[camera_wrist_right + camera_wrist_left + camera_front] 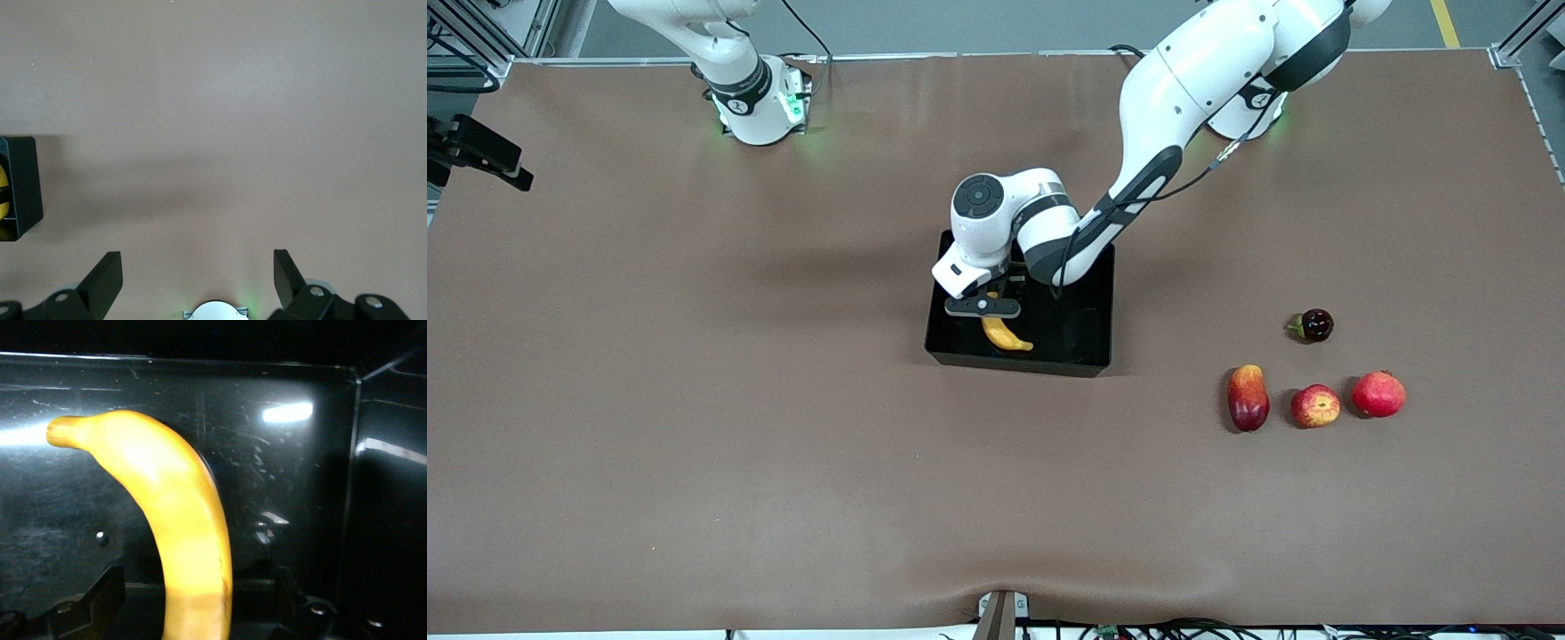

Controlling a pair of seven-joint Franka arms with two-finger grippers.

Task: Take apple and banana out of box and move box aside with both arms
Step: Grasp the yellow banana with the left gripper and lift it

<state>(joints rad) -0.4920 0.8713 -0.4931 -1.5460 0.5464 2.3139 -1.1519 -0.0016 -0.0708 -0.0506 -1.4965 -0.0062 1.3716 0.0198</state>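
The black box stands mid-table. The yellow banana lies inside it, at the side toward the front camera. My left gripper is lowered into the box, open, its fingers apart on either side of the banana. In the left wrist view the banana fills the gap between the fingers against the box floor. The apple, red with yellow streaks, sits on the table toward the left arm's end. My right gripper is open and empty, high over bare table near its own base; it waits.
Beside the apple lie a long red-yellow fruit and a round red fruit; a small dark fruit lies farther from the front camera. The right wrist view shows a corner of the box. The brown cloth covers the table.
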